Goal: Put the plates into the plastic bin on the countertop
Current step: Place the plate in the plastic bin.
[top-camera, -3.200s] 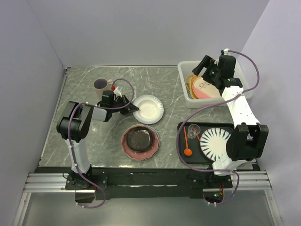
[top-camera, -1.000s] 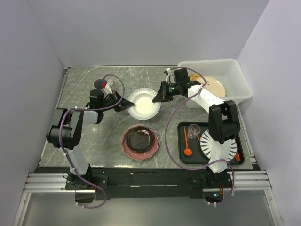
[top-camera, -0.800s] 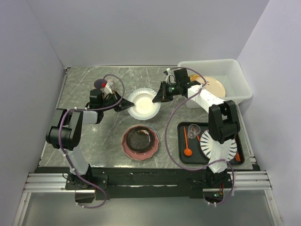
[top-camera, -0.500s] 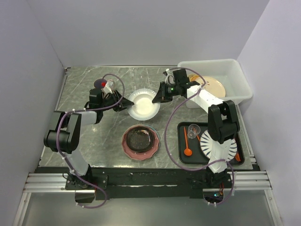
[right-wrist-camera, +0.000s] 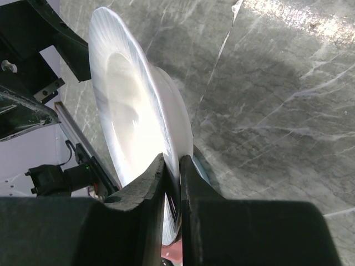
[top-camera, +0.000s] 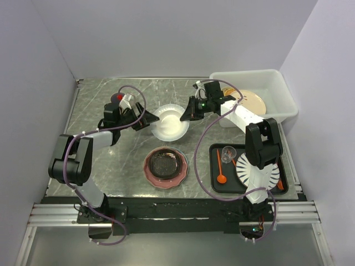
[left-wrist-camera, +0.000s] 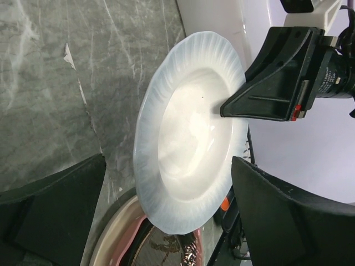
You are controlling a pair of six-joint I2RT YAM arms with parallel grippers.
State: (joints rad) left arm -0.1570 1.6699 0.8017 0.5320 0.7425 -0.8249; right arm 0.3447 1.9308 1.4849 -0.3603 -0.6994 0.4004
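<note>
A plain white plate (top-camera: 171, 124) hangs tilted above the countertop (top-camera: 100, 160). My right gripper (top-camera: 186, 116) is shut on its right rim; in the right wrist view the rim of the plate (right-wrist-camera: 126, 105) sits pinched between the jaws of that gripper (right-wrist-camera: 173, 166). My left gripper (top-camera: 145, 119) stands open just left of the plate, its fingers (left-wrist-camera: 61, 205) spread wide and clear of the plate (left-wrist-camera: 188, 144). A black speckled plate (top-camera: 165, 164) rests on a pink plate (top-camera: 148, 169) below. The plastic bin (top-camera: 280, 88) at the back right holds cream and orange plates (top-camera: 252, 102).
A black tray (top-camera: 215, 180) at the front right carries a striped white plate (top-camera: 260, 172), a glass (top-camera: 227, 152) and an orange spoon (top-camera: 221, 177). A mug (top-camera: 117, 98) stands behind my left wrist. Walls close in the left, back and right sides.
My left gripper has opened and let go of the white plate's left rim, drawing back and up slightly. The right gripper has taken hold of the plate, which stays tilted.
</note>
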